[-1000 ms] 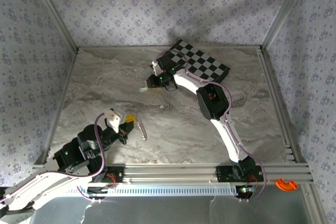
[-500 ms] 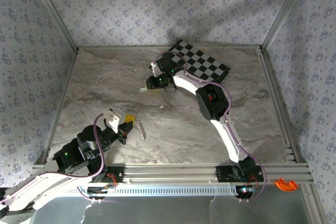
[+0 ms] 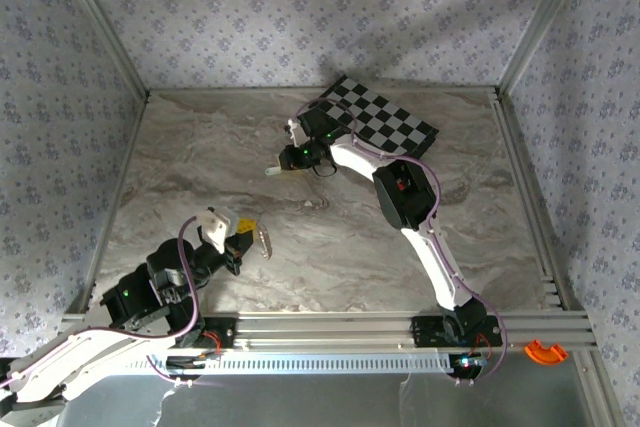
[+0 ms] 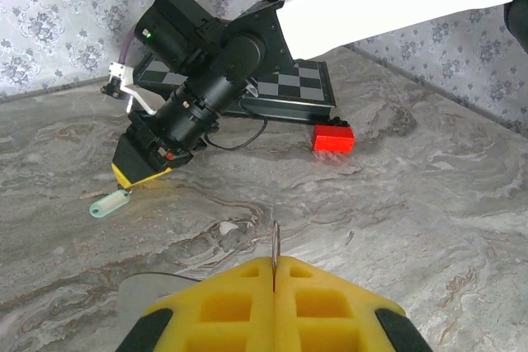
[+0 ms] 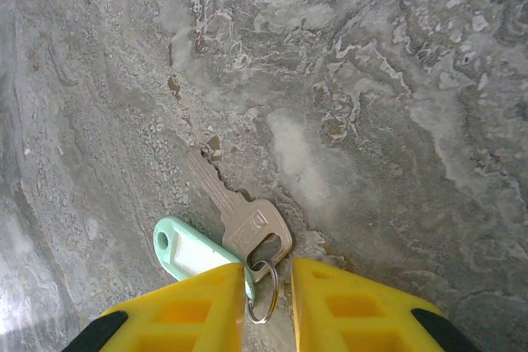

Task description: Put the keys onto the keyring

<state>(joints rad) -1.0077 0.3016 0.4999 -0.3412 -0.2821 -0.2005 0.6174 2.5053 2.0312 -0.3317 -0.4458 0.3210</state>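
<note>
**A:** What's lying around the chessboard (image 3: pixel 385 122), and is anything blocked?

**B:** In the left wrist view a red block (image 4: pixel 333 138) is seen just beside the chessboard's edge. An orange piece (image 3: pixel 545 351) is parked on the frame rail, well apart from the chessboard at the near right. The chessboard's left corner is covered from above by the right arm.

**A:** And the grippers?

**B:** The right gripper (image 5: pixel 268 268) is set low over the table (image 5: pixel 396 80) just left of the chessboard, with its pads a bit apart. A small ring (image 5: pixel 262 296) is seen in the narrow gap. A key (image 5: pixel 239 216) and a mint tag (image 5: pixel 186 249) are hung on it, both flat on the marble. The tag's end is tucked under the left pad, so whether it's pinched can't be made out.

The left gripper (image 4: pixel 274 265) is clamped on another key (image 4: pixel 274 241), well apart from the chessboard toward the near left. A thin metal edge is seen poking up between the pads, and the rest is hidden. From above it's read as a silver sliver, so its shape can't be told tbh.
</note>
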